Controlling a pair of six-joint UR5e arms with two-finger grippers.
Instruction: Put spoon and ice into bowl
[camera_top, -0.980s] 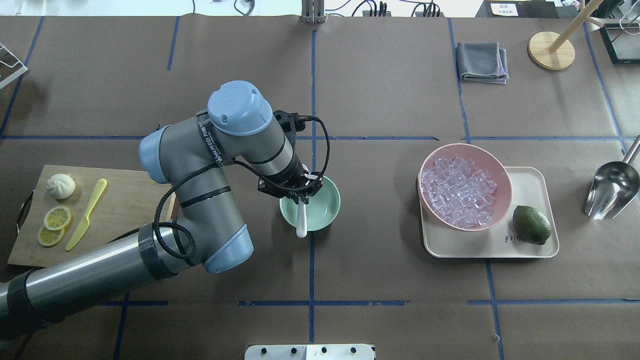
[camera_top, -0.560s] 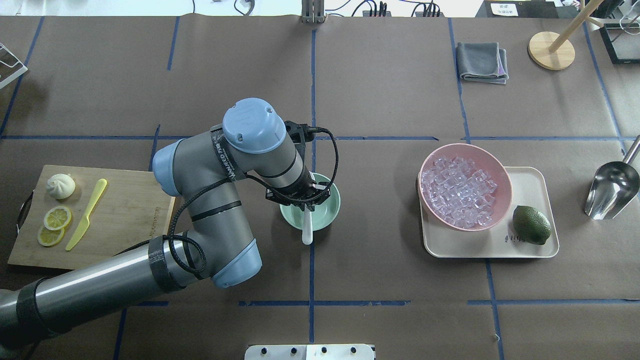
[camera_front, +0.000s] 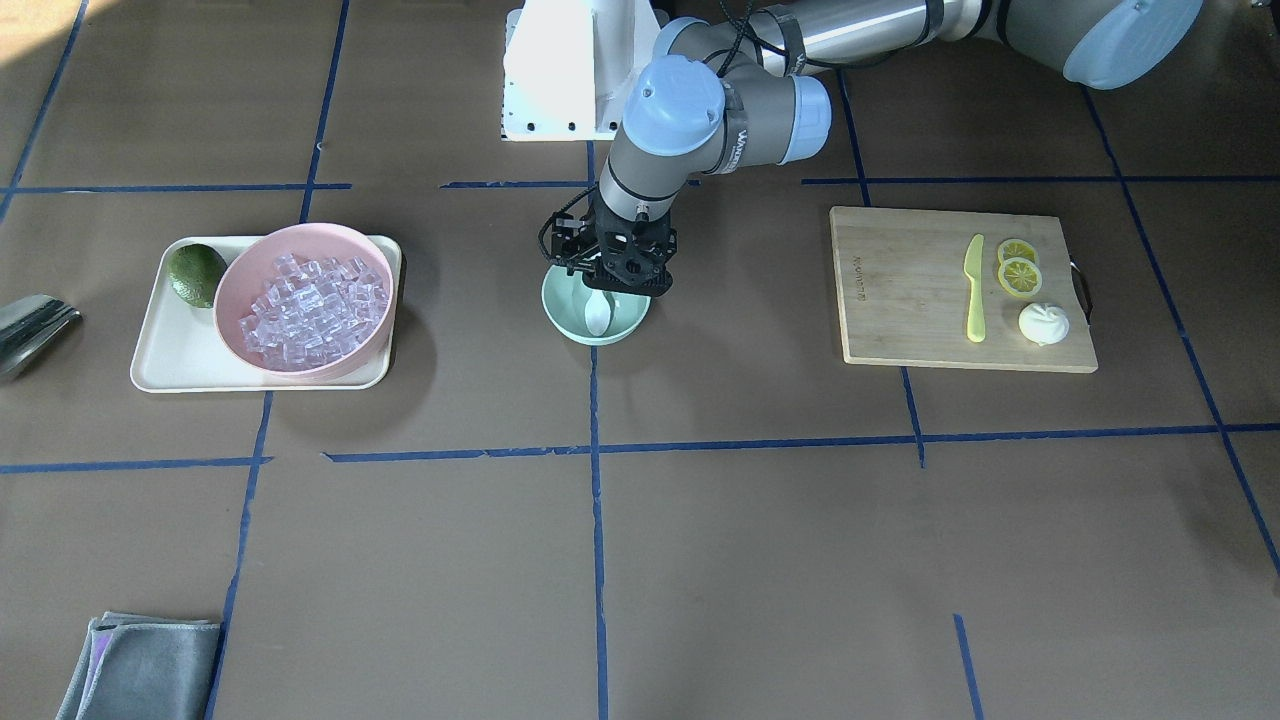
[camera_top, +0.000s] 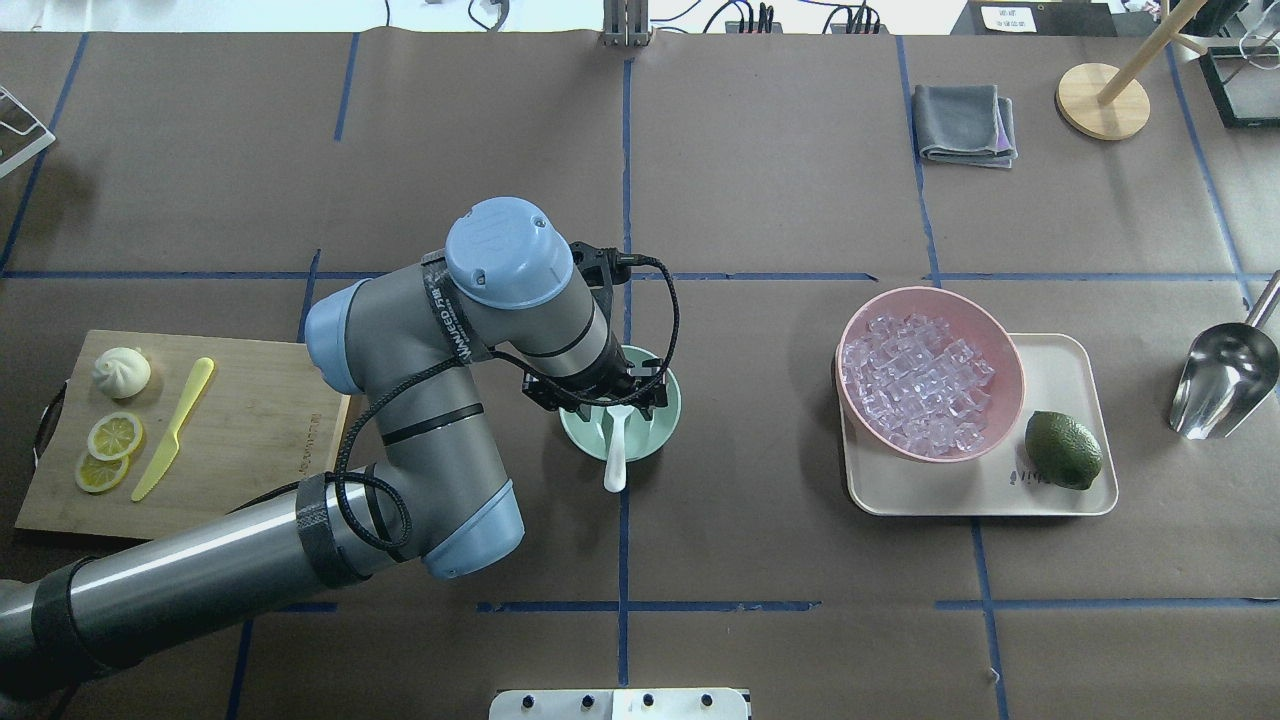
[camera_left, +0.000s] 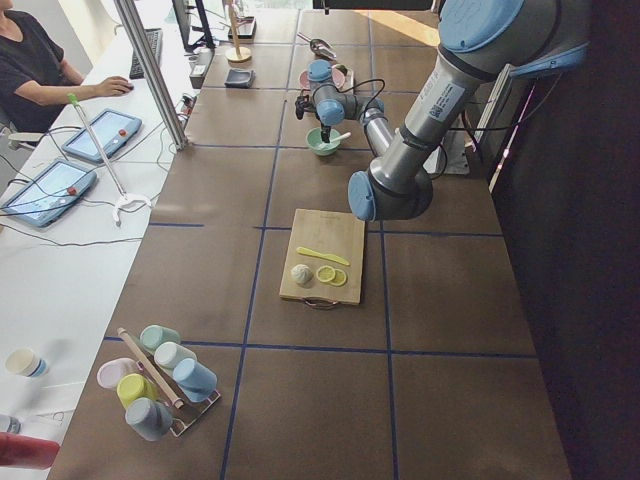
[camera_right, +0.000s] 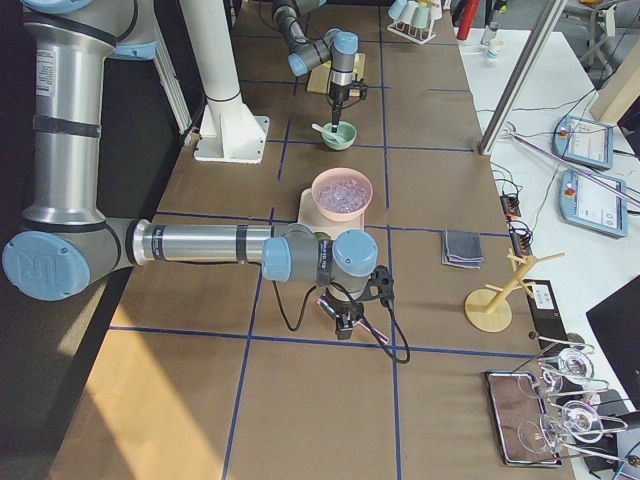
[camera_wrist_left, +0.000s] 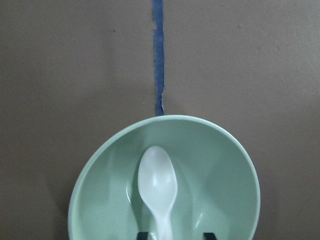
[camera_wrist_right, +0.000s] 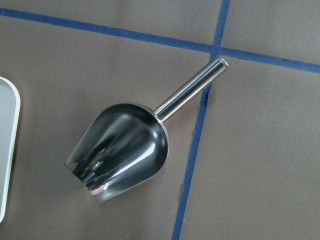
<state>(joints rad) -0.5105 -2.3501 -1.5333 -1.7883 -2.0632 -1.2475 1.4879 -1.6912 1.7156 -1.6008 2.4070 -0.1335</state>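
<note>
Looking at a brown-papered bench (camera_top: 780, 200) gridded in blue tape (camera_top: 625, 180), white desk (camera_left: 60, 250) along one side. Seeing the left arm (camera_top: 400, 420) bending over mid-bench, wrist pointing down. Spotting ice (camera_top: 915, 385) sitting in the pink bowl (camera_top: 1005, 345), well apart from the green bowl (camera_top: 652, 430). Noticing the spoon (camera_top: 616, 450) lying in that bowl, handle poking over the rim. Finding the left fingers (camera_wrist_left: 144, 234) spread either side of it, gripping nothing. Not managing to tell the right fingers' state.

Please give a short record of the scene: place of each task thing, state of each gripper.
spoon: scoop end lies in the bowl, handle over its rim
bowl: holds the spoon, no ice
ice: in the pink bowl on the tray
left gripper: open, around the spoon handle
right gripper: above the scoop; open or shut cannot be told
</note>
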